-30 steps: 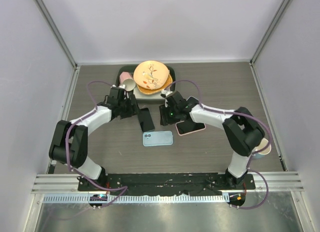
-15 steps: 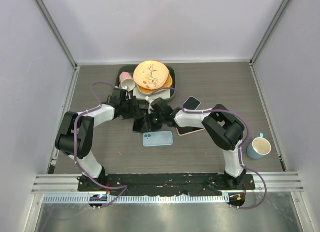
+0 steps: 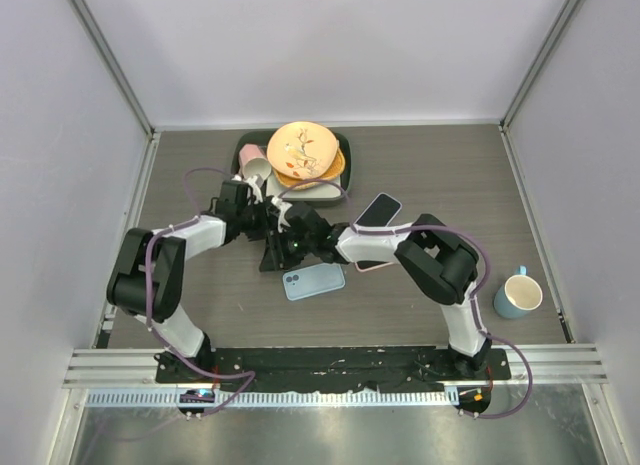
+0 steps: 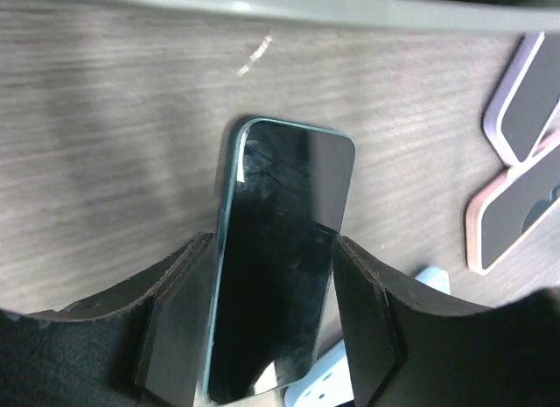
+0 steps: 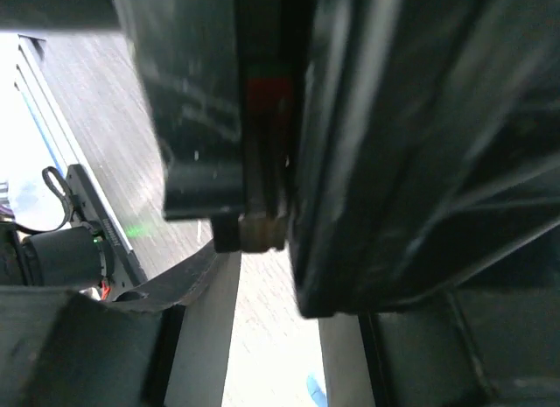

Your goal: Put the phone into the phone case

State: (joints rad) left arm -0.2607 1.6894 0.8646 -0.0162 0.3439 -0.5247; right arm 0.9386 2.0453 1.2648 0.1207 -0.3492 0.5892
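Note:
The phone (image 3: 271, 255) is dark with a teal edge and lies tilted at mid-table. In the left wrist view the phone (image 4: 293, 206) sits between my left fingers (image 4: 179, 319), which press its long edges. My left gripper (image 3: 264, 225) is part open around the phone. The light blue phone case (image 3: 315, 280) lies flat just right of and nearer than the phone, and a corner of the case (image 4: 427, 280) shows in the left wrist view. My right gripper (image 3: 291, 243) is pressed up against my left gripper. Its wrist view is blocked by dark close surfaces, so its jaws cannot be read.
A lavender-cased phone (image 3: 378, 209) and a pink-cased phone (image 3: 380, 262) lie right of centre. A dark tray (image 3: 240, 143) at the back holds stacked plates (image 3: 303, 150) and a pink cup (image 3: 255, 168). A blue mug (image 3: 517, 296) stands at the right.
My right gripper has swung left to my left gripper. The phone has shifted left and nearer with my left gripper around it. The blue case has turned slightly.

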